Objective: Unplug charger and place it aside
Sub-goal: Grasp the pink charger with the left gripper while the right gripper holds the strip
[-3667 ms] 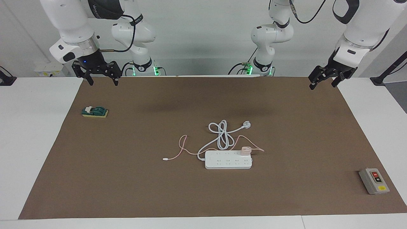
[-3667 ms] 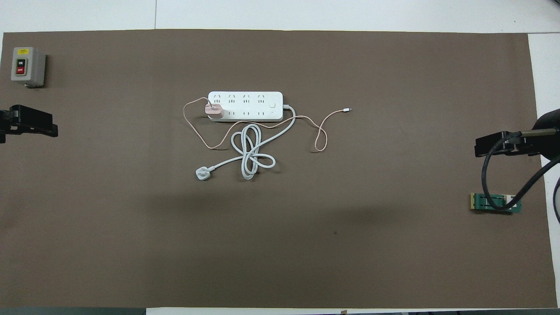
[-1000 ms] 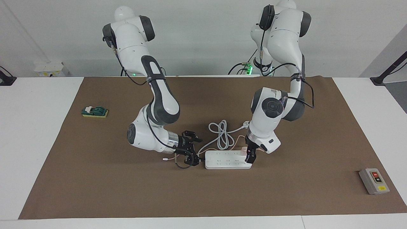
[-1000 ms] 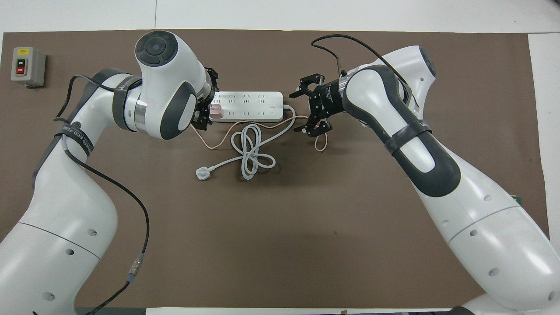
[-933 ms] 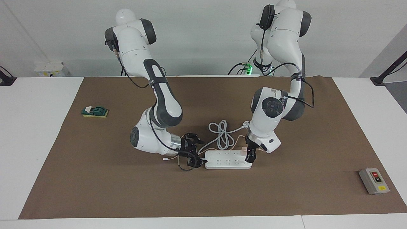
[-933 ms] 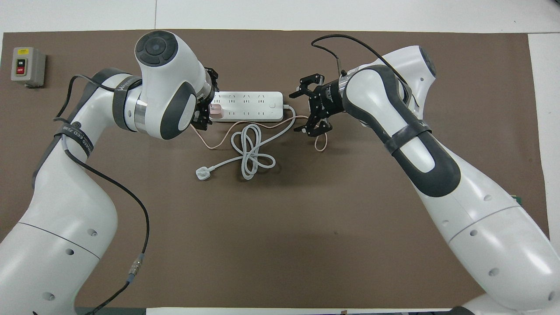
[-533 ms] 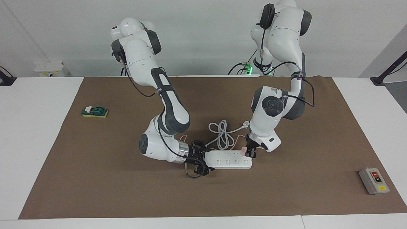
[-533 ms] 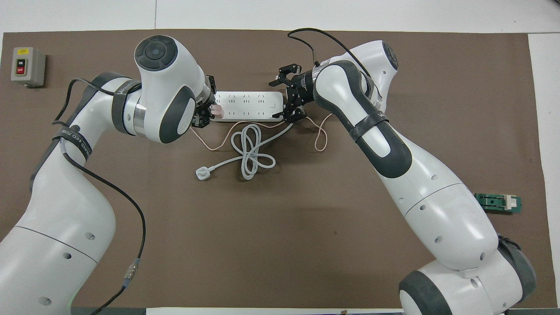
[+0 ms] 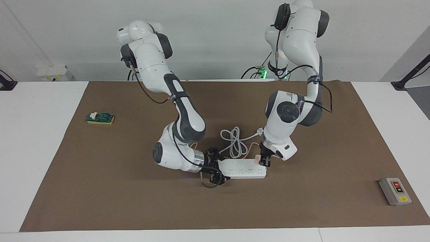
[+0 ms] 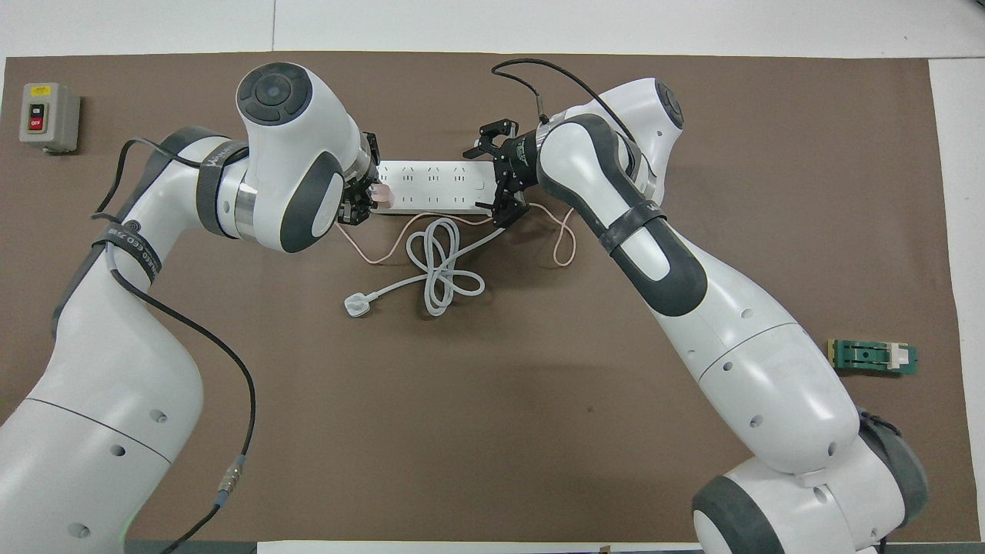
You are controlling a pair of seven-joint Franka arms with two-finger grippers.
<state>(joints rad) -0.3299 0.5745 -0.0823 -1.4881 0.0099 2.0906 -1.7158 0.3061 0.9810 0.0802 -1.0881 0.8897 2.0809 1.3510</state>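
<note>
One long white plastic power strip (image 9: 242,169) is seen near the middle of the brown mat (image 9: 302,201), and one small pale pink cube-shaped charger (image 10: 380,195) is plugged into the strip at the end toward the left arm's side of the table. The charger's thin pink cable (image 10: 565,242) is laid in loops on the mat, on the side of the strip nearer to the robots. One thick white cord with a round white plug (image 10: 355,305) is coiled there too. Two grippers are counted. The left gripper (image 9: 264,160) is lowered onto the charger, with its fingers closed on the pink cube from two sides. The right gripper (image 9: 215,170) is placed at the other end of the power strip, and its fingers are spread wide around that end; whether the strip is touched by them cannot be told. One grey switch box with a red and a black button (image 9: 395,191) is found close to the table's corner at the left arm's end, far from the robots. One green and white block (image 9: 99,118) is placed near the mat's edge at the right arm's end.
</note>
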